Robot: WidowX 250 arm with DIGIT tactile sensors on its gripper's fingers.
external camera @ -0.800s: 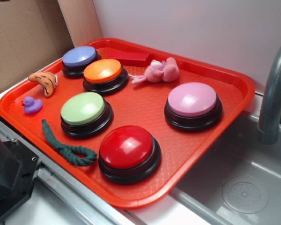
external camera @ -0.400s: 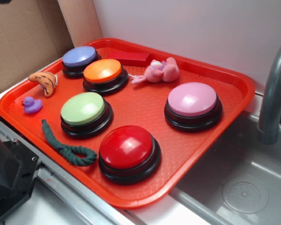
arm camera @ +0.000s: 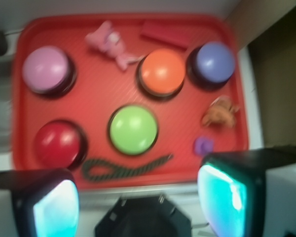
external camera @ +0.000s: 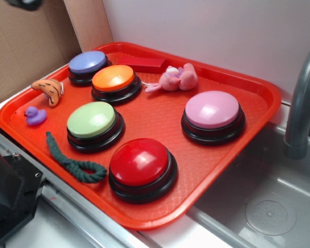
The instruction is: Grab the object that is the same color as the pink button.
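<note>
Pink plush toy [arm camera: 108, 42]: upper left of wrist frame, right of pink button [arm camera: 46, 69], on red tray [arm camera: 187, 168]. My fingers [arm camera: 138, 197]: wide apart, empty, high above. Advice: centre over its body, not its thin tail

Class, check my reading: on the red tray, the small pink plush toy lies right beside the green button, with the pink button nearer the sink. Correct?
Not quite. The exterior view shows the pink plush toy beside the orange button, not the green button. The pink button does sit nearer the sink.
</note>
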